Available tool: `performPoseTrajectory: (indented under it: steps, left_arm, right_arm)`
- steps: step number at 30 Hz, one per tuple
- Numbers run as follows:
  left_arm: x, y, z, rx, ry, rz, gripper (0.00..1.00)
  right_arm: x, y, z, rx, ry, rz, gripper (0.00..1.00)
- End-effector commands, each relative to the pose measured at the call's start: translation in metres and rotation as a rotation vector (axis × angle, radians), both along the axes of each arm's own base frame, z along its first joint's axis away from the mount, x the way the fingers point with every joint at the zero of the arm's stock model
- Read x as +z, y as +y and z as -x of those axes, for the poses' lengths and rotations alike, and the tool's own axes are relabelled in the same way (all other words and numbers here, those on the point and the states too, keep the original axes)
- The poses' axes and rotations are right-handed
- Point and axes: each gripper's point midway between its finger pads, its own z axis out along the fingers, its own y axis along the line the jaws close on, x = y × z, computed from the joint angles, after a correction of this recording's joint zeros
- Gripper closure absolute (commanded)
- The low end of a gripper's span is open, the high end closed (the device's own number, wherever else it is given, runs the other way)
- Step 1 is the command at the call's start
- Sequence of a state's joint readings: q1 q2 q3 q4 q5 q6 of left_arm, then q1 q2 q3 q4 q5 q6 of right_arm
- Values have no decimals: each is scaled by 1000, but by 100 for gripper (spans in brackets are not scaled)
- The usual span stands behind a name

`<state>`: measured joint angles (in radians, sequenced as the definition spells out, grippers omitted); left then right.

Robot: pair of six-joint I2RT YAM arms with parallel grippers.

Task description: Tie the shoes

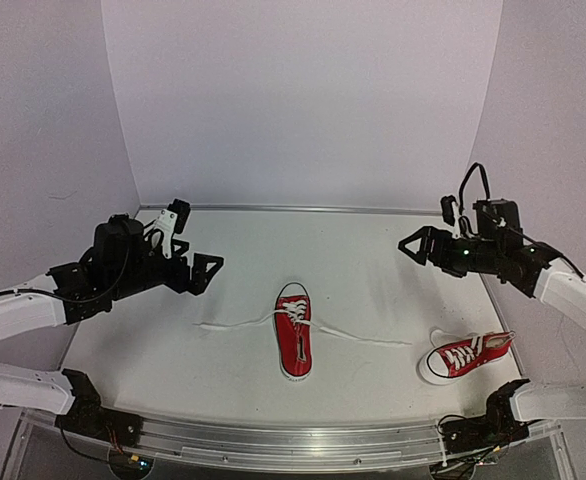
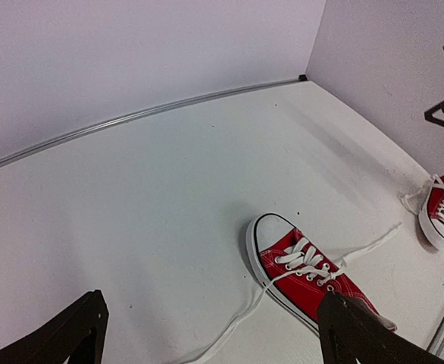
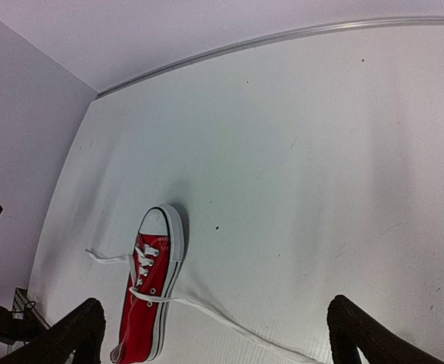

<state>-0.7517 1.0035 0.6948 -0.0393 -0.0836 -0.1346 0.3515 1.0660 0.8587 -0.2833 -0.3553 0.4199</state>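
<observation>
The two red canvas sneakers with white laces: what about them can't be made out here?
Middle red canvas sneaker: heel hidden behind a finger of the left gripper in the left wrist view, cut off by the bottom edge in the right wrist view; whether its laces are knotted is too small to tell from above.
Right-hand red canvas sneaker: outside the right wrist view, tiny at the left wrist view's right edge.

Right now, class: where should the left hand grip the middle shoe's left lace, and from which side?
Near its free end, where the lace lies straight and flat, clear of the middle shoe. Bring the open left hand down from above, fingers straddling the strand crosswise.
</observation>
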Motion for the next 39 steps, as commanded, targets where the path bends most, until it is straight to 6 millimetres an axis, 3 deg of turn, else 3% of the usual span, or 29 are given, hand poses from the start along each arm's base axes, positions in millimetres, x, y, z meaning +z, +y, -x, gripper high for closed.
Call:
performPoseTrajectory:
  steps: [1,6,10,14,17,20,24,26,39]
  left_arm:
    - [10,-42,2,-227,-35,-88,0]
    - [-45,-67,-5,-322,58,-281,0]
    - [-76,-80,-19,-306,75,-365,0]
    - [-109,-101,-15,-447,114,-443,1]
    - [-128,-114,-16,-526,130,-476,8]
    - [-148,-124,-18,-584,150,-509,22]
    - [-162,-138,-21,-651,172,-531,47]
    - [-166,-142,-21,-675,169,-530,55]
    - [-185,-145,-25,-680,183,-553,87]
  right_arm:
    - [35,10,-12,77,-109,24,2]
    - [25,23,-10,151,-65,-2,2]
    - [14,27,-1,181,-33,-22,2]
    - [8,30,9,208,-20,-50,2]
    - [2,32,15,226,-6,-67,2]
    - [-3,34,19,239,7,-83,2]
    - [-10,35,21,247,31,-91,2]
    - [-13,35,23,249,35,-90,2]
    - [-19,35,24,252,47,-85,2]
